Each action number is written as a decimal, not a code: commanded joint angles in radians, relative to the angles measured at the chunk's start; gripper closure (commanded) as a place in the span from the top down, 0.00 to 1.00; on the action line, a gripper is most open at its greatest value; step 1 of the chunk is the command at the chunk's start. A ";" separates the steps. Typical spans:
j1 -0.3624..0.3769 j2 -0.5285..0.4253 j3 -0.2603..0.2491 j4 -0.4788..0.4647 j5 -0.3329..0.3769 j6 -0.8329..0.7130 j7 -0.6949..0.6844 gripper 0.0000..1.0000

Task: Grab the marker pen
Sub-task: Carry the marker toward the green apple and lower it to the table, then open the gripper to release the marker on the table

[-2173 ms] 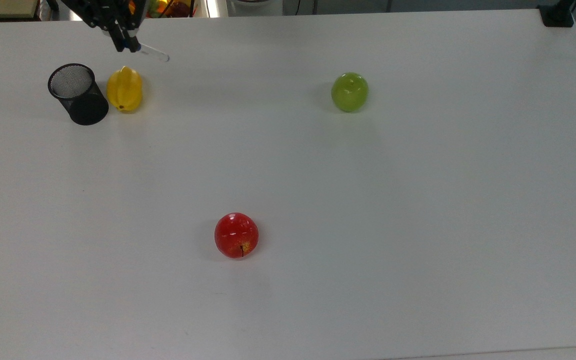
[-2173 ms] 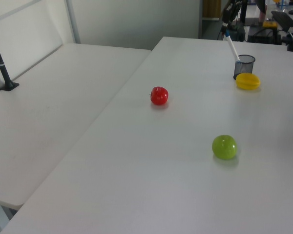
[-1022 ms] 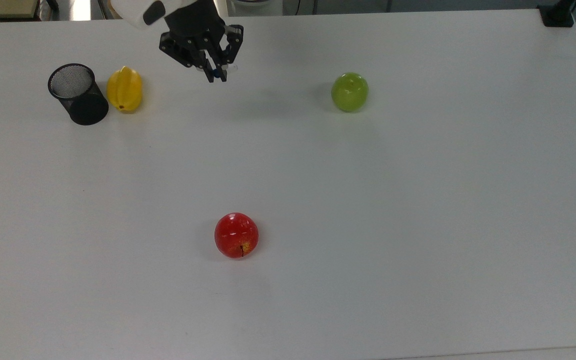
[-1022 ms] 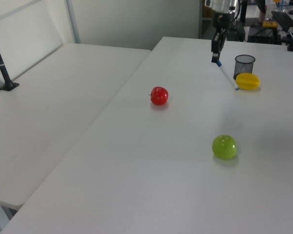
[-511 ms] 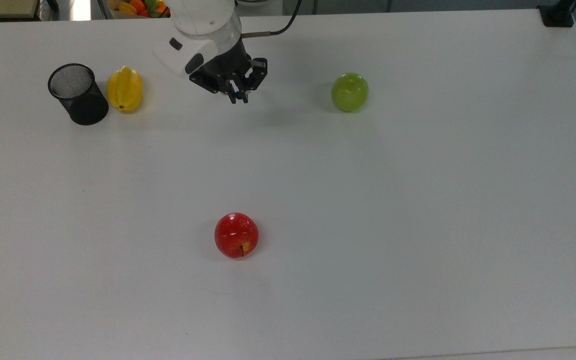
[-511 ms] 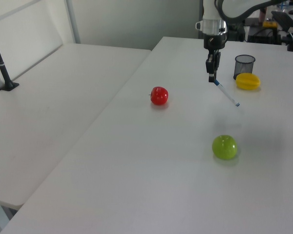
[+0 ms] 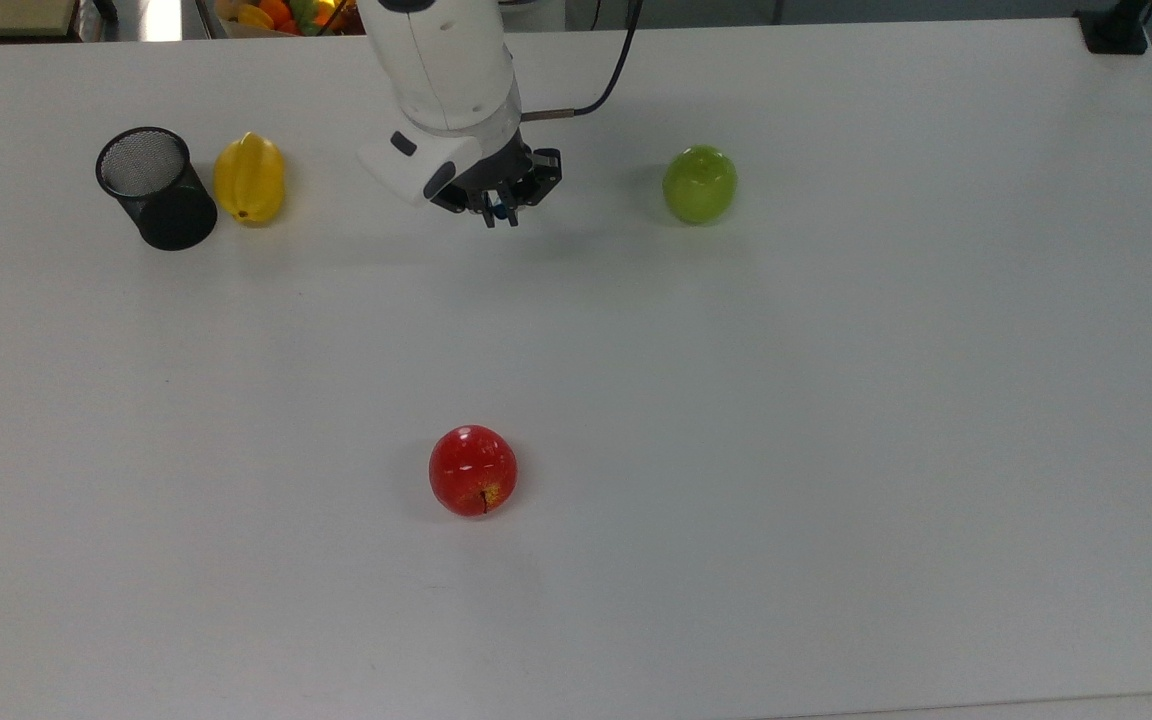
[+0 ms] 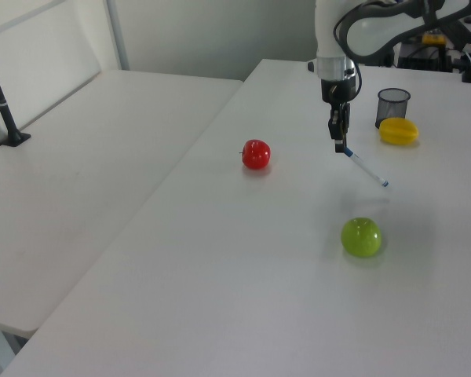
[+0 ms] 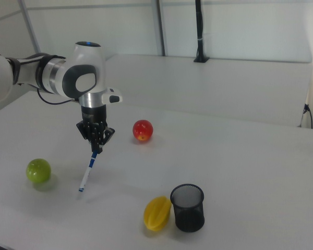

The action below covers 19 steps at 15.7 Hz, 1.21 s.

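Claw (image 9: 96, 149): pinching the pen's blue cap end, above the table (image 7: 836, 400).
Pen (image 9: 87, 171): hangs slanted below the claw, clear of the table.
Print: blue mark mid-barrel, unreadable.

— Where is the arm?
— The white Franka arm (image 9: 68, 75) reaches in from the far edge of the table in the top view, its last link pointing straight down above the tabletop.

— And the wrist?
— Vertical in the left view, a white collar above the black two-finger gripper (image 8: 340, 146). In the right view a black cable loops beside the elbow.

— What is the gripper (image 9: 95, 146) doing?
— Its fingers point down and are closed on the blue cap end of a slim white-barrelled marker pen (image 9: 88, 172), which hangs slanted below them, clear of the table. In the top view the gripper (image 7: 499, 215) sits near the table's far edge.
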 commanded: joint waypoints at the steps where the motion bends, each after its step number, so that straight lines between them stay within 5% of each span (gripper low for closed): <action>1: 0.026 0.018 -0.004 -0.014 -0.023 0.017 0.022 0.09; 7: 0.041 0.062 -0.002 -0.016 -0.036 0.065 0.051 0.15; 19: 0.035 0.073 0.001 -0.011 -0.043 0.108 0.088 0.54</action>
